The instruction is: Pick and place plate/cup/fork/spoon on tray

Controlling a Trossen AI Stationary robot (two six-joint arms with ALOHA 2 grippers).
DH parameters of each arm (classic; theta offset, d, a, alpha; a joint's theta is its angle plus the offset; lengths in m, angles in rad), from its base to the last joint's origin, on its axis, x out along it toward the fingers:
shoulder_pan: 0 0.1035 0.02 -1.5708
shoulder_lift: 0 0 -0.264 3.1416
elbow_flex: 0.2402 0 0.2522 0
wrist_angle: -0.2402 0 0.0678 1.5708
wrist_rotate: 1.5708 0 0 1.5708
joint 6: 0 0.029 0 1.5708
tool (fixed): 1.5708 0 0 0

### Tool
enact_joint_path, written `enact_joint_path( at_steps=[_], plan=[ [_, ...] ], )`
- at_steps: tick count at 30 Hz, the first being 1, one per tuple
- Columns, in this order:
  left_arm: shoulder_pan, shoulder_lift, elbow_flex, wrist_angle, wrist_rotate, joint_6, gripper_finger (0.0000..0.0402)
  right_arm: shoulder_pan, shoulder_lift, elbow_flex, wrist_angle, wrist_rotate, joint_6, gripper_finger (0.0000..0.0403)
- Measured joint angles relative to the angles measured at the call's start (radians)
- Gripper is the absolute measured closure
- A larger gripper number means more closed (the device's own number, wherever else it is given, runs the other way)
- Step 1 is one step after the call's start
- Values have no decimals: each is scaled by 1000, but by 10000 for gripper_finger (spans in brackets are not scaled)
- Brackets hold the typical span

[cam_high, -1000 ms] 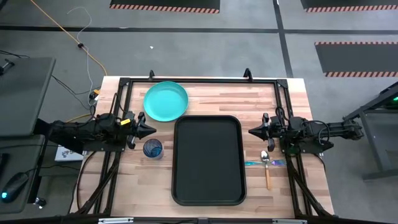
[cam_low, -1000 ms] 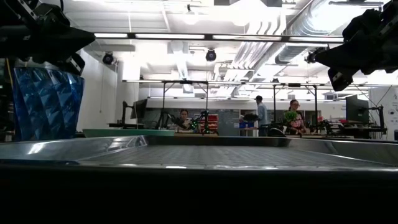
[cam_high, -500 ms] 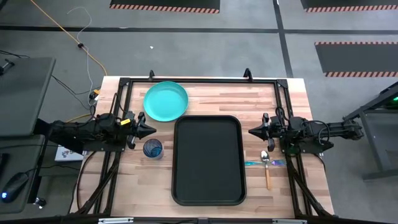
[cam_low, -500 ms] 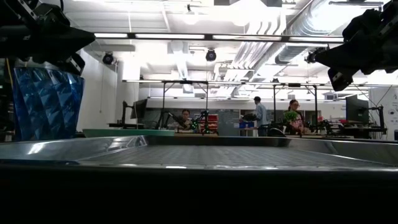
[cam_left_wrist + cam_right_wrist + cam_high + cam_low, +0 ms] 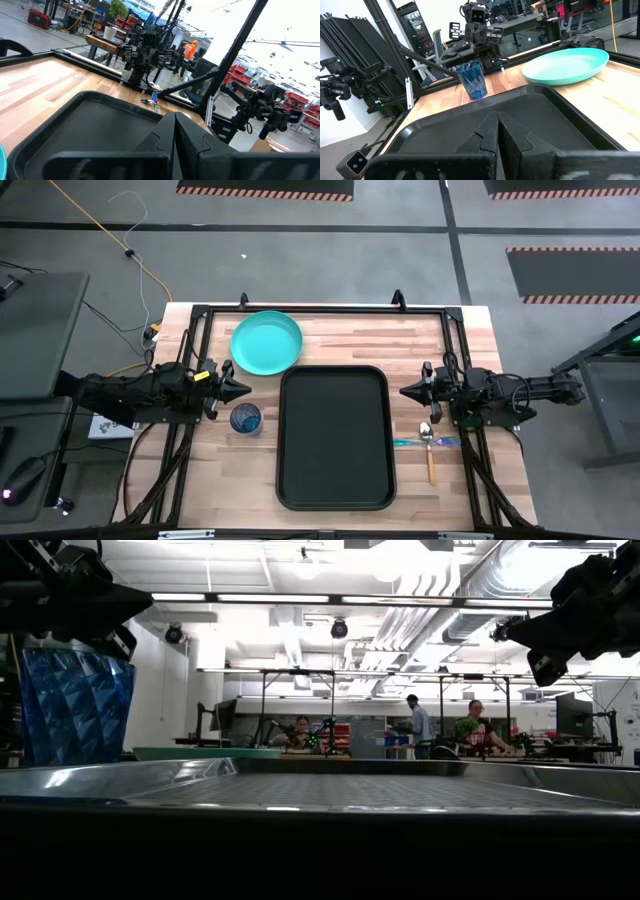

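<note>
nothing is sitting on the tray [image 5: 334,437] yet; plate [image 5: 266,342], cup [image 5: 245,419], fork [image 5: 412,442] and spoon [image 5: 429,448] are all lying on the surface [image 5: 340,335]. the left end effector [image 5: 236,388] and right end effector [image 5: 412,391] are hovering pressed together, holding nothing

Wooden butcher-block table [image 5: 330,335] is sitting on a grey concrete floor [image 5: 330,265]. Black floor mats with red-and-white hazard edging [image 5: 265,188] are lying along the far side. A yellow cable [image 5: 110,242] is running across the floor toward the table's corner. A dark bench [image 5: 35,330] is standing off to one side. In the low view, white ceiling ducts and pipes [image 5: 470,585] are running overhead, strip lights [image 5: 240,597] are glowing, black metal frames [image 5: 300,705] are standing at mid-room, and people [image 5: 415,725] are working at benches in the back.
</note>
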Motion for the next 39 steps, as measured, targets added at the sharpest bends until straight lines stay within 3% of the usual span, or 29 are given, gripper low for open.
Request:
enact_joint_path(
  at_steps=[39],
  plan=[
    [0,0,0,18,-26,-26,398,0,0,0,0,0,0,402]
  ],
)
